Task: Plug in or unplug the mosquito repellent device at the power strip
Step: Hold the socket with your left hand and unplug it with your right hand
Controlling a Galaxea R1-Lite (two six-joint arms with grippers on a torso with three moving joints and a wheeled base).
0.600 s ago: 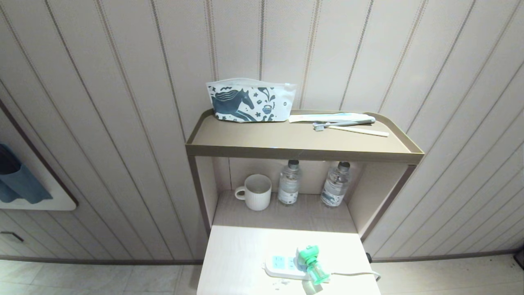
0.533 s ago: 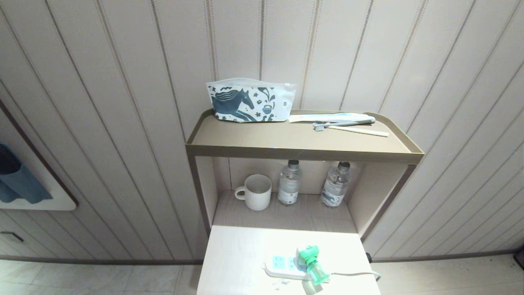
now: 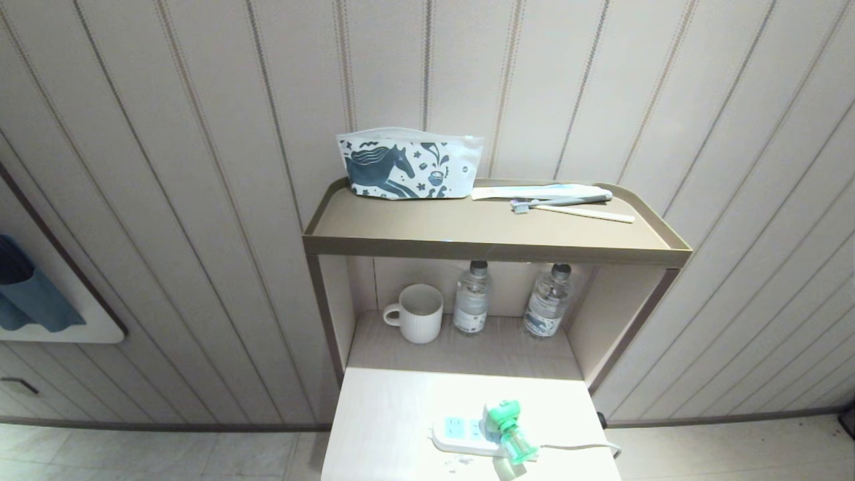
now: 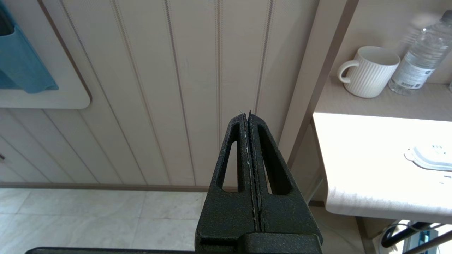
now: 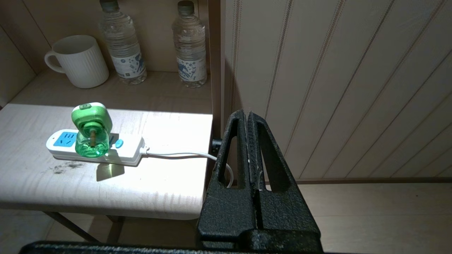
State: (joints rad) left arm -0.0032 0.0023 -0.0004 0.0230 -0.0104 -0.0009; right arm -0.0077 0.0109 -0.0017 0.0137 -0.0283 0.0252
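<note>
The mosquito repellent device [image 3: 509,429] [image 5: 91,129], with a green-and-white head and a translucent green bottle, stands plugged into the white power strip [image 3: 461,435] [image 5: 95,148] on the low pale table [image 3: 394,421]. The strip's white cord [image 5: 176,153] runs off the table's right edge. One end of the strip [image 4: 429,157] shows in the left wrist view. My right gripper [image 5: 247,114] is shut and empty, off the table's right side, in front of the wall. Shut and empty too, my left gripper [image 4: 246,114] hangs off the table's left side. Neither arm shows in the head view.
A white ribbed mug [image 3: 417,312] and two clear water bottles [image 3: 471,298] [image 3: 549,300] stand on the lower shelf behind the table. The upper shelf [image 3: 467,247] holds a horse-print pouch [image 3: 407,164] and a toothbrush [image 3: 561,200]. Panelled wall stands behind, tiled floor below.
</note>
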